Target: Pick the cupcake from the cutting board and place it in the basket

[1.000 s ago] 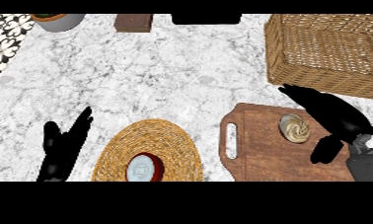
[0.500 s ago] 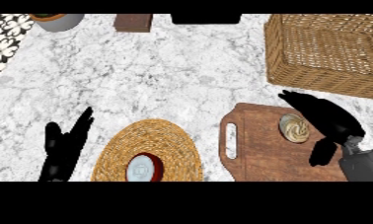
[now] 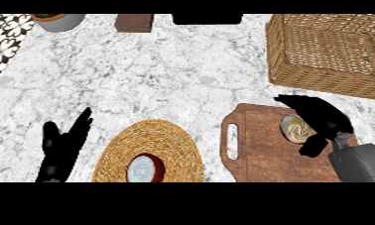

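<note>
The cupcake [image 3: 294, 128], with a pale swirled top, sits on the brown wooden cutting board [image 3: 256, 144] at the lower right. My right hand [image 3: 321, 117] hovers right beside it, fingers stretched over its far side and thumb low at its near right; the hand is open and covers the cupcake's right edge. The woven wicker basket [image 3: 322, 50] stands at the upper right, beyond the board. My left hand [image 3: 62, 144] rests open at the lower left, fingers up.
A round woven mat [image 3: 150, 150] with a small red-rimmed bowl [image 3: 144, 168] on it lies left of the board. At the counter's back edge stand a grey pot [image 3: 58, 21], a brown block [image 3: 134, 22] and a dark box [image 3: 207, 19].
My right hand has shifted slightly toward the cupcake, fingers reaching further round it. The cupcake and left hand have not moved.
</note>
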Action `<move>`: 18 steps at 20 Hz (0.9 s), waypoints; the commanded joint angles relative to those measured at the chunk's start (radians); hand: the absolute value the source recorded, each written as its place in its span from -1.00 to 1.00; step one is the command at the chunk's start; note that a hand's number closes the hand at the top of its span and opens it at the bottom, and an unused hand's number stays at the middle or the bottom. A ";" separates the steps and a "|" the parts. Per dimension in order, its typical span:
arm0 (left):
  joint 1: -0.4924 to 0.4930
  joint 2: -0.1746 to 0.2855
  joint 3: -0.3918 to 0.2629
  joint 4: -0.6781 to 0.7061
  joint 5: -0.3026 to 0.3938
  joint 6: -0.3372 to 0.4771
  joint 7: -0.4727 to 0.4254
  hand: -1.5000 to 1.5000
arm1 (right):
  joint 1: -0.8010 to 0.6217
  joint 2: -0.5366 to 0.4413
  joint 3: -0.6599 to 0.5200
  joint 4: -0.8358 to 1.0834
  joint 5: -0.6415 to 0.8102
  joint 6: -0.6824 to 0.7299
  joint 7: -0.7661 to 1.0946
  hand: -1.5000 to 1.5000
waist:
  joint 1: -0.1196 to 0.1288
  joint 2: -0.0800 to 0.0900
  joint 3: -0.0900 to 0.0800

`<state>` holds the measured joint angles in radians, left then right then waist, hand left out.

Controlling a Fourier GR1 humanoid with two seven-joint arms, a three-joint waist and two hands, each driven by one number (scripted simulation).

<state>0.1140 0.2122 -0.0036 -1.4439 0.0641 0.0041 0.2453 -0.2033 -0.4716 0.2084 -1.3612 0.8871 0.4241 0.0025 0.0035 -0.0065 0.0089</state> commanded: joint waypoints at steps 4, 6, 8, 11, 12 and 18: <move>0.009 -0.032 -0.026 0.036 -0.048 0.023 0.023 0.00 | -0.033 0.001 0.039 0.012 0.097 -0.073 -0.071 1.00 | 0.000 0.007 -0.009; 0.070 -0.042 -0.028 0.009 -0.030 0.006 0.001 0.00 | 0.010 -0.015 0.055 -0.048 0.120 -0.076 -0.073 1.00 | -0.002 0.005 -0.009; -0.015 -0.013 0.019 0.048 -0.014 0.004 0.052 0.00 | 0.018 0.038 0.085 0.048 0.177 -0.187 -0.095 1.00 | -0.001 0.008 -0.009; 0.039 -0.033 -0.017 -0.015 -0.026 0.004 0.063 0.00 | -0.045 0.134 0.073 0.045 0.193 -0.118 0.085 1.00 | 0.005 0.006 -0.009; 0.020 -0.005 0.022 0.046 -0.001 -0.031 0.010 0.00 | -0.054 0.189 0.073 0.021 0.194 -0.085 0.178 1.00 | 0.002 0.007 -0.010; 0.022 -0.029 -0.006 -0.017 -0.020 0.000 0.074 0.00 | -0.123 0.462 0.127 0.077 0.278 -0.125 0.553 1.00 | 0.013 0.008 -0.009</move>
<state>0.1224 0.2001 0.0066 -1.4676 0.0473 -0.0049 0.2549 -0.2897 -0.1618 0.2903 -1.3260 1.1288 0.3343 0.3708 0.0066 -0.0105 0.0004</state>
